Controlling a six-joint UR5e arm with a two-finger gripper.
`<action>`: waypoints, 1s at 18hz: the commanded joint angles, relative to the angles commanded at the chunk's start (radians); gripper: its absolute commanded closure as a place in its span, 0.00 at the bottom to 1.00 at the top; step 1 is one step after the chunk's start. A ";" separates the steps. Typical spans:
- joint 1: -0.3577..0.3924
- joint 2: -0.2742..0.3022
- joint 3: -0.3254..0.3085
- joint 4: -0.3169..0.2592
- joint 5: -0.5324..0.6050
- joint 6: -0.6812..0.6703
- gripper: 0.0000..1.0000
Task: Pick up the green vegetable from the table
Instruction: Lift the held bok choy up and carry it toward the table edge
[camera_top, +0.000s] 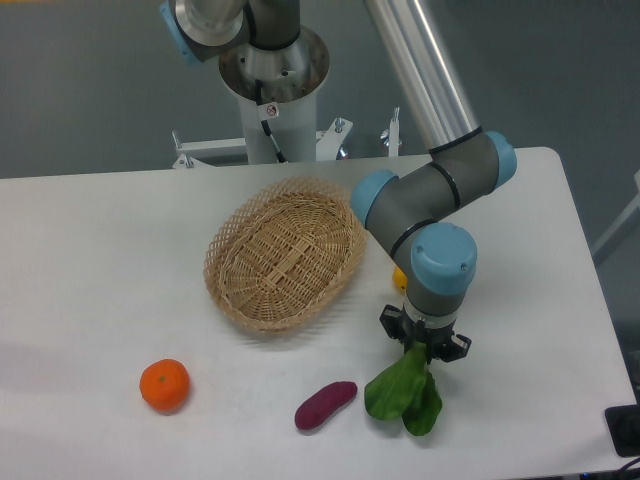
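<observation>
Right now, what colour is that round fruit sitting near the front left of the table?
Bright orange, plainest in the fixed camera view.

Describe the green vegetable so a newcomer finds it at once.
Start at the woven basket in the middle of the white table and look toward the near right, under the gripper. The green vegetable lies there, dark leaves fanned toward the table's front edge. It is the only green, leafy item; the purple sweet potato beside it is smooth.

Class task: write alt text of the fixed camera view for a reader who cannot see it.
A grey and blue robot arm's gripper sits over the stem end of a dark green leafy vegetable on a white table. Nearby are an oval wicker basket, an orange fruit and a purple sweet potato.
</observation>
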 joint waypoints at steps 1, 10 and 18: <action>0.000 0.000 0.023 -0.040 0.000 -0.002 0.59; 0.031 -0.012 0.157 -0.151 0.002 0.060 0.58; 0.097 -0.008 0.249 -0.186 -0.003 0.142 0.60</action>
